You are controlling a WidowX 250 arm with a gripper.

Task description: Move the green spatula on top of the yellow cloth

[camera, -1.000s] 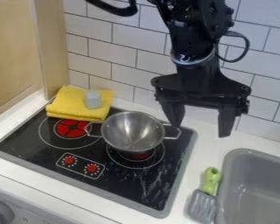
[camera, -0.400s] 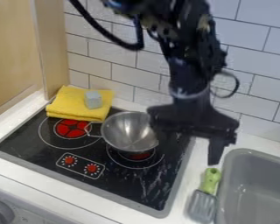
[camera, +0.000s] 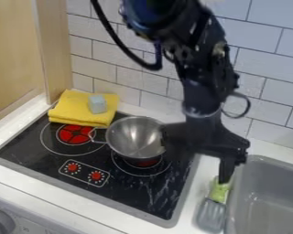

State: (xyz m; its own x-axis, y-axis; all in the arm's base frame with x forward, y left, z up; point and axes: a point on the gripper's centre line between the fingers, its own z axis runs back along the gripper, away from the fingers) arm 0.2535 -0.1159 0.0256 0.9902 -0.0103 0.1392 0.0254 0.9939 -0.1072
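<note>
Gripper [camera: 204,170] hanging open above the green spatula [camera: 211,214] — pot [camera: 133,137] crowding in beside it.
Pot sitting on the cooktop [camera: 143,196], its near-gripper side hiding behind the gripper; yellow cloth [camera: 69,110] lying folded at the cooktop's back corner, pale block [camera: 97,104] occupying part of its top; spatula lying on the counter [camera: 187,217] between cooktop and sink [camera: 268,199]; arm [camera: 201,89] dropping in from the top edge, one finger overlapping the handle's end — can't tell if touching.
</note>
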